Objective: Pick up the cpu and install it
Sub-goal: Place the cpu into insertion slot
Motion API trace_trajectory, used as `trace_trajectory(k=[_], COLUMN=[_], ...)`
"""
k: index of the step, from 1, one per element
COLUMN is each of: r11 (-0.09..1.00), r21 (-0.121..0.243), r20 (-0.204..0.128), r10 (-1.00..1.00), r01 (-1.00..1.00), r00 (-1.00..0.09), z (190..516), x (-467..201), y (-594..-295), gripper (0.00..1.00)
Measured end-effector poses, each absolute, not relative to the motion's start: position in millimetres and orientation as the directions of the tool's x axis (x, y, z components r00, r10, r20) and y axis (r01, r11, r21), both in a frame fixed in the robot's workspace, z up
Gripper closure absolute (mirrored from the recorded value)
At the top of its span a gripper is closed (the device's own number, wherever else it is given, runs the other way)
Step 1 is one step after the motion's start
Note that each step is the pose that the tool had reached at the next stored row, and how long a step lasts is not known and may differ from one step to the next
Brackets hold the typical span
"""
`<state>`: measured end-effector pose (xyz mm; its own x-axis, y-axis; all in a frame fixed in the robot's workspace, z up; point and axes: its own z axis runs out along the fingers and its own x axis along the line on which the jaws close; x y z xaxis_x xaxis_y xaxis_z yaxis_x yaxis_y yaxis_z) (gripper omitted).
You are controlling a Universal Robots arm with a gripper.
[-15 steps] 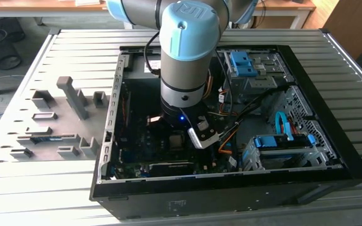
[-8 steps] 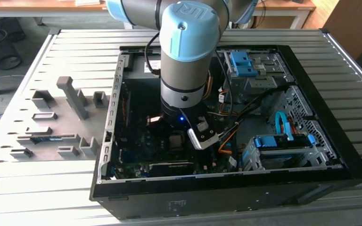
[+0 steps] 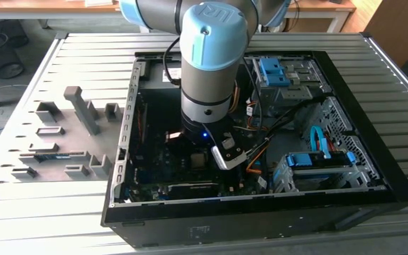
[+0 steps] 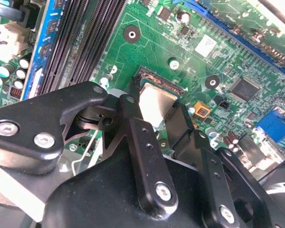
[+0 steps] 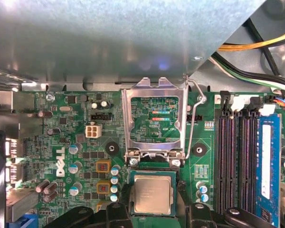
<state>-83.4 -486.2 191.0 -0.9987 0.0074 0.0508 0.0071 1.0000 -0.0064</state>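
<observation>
The cpu, a small square chip with a shiny silver top, lies level over the teal-edged socket on the green motherboard. My gripper has one black finger against each side of it, shut on the chip. In the second wrist view the cpu shows between the two fingers, just above the dark socket edge. In the exterior view the gripper reaches low into the open computer case, over the middle of the board.
The socket's metal load plate stands flipped open just beyond the chip, its lever wire beside it. Long black memory slots and a blue module run alongside. Cables, blue drive cages and a grey fixture tray lie around.
</observation>
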Motion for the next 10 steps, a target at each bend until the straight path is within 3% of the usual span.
trace_trajectory(k=[10], r11=[1.0], r21=[-0.006], r20=[0.051], r10=[0.009], r01=[0.008], r00=[-0.999], z=[189.3], x=[-83.2], y=[-486.4], gripper=[0.53])
